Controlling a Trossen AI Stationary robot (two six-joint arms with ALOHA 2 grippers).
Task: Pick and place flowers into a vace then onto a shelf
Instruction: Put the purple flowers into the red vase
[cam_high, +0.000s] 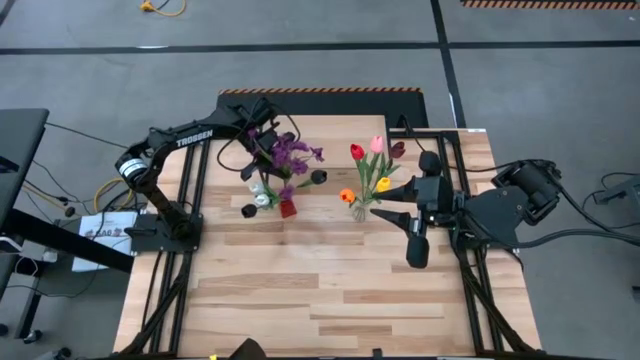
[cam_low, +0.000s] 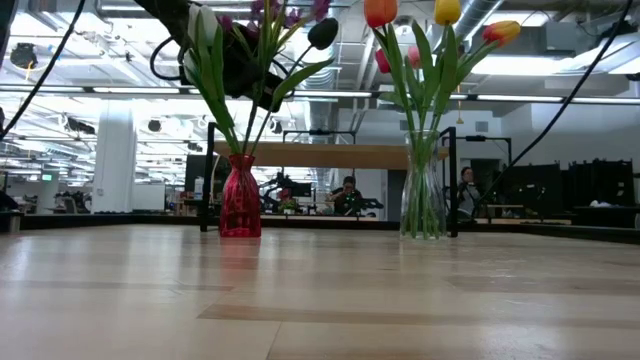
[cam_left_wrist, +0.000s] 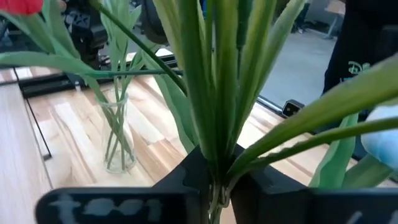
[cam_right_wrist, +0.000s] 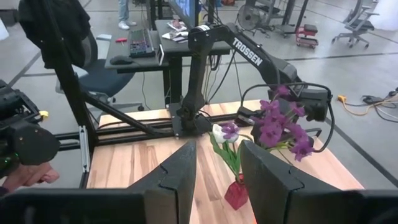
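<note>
Two vases stand mid-table: a red vase (cam_low: 239, 197) whose flowers (cam_high: 283, 152) the left gripper (cam_left_wrist: 214, 186) pinches by the stems, and a glass vase (cam_low: 424, 190) of tulips. Right gripper (cam_right_wrist: 217, 171) waits nearby, fingers apart. Behind them stands the shelf (cam_low: 330, 155).

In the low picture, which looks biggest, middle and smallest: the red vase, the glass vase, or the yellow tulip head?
1. Glass vase
2. Red vase
3. Yellow tulip head

Both vases stand about equally far away, so this ranking is fair.
</note>
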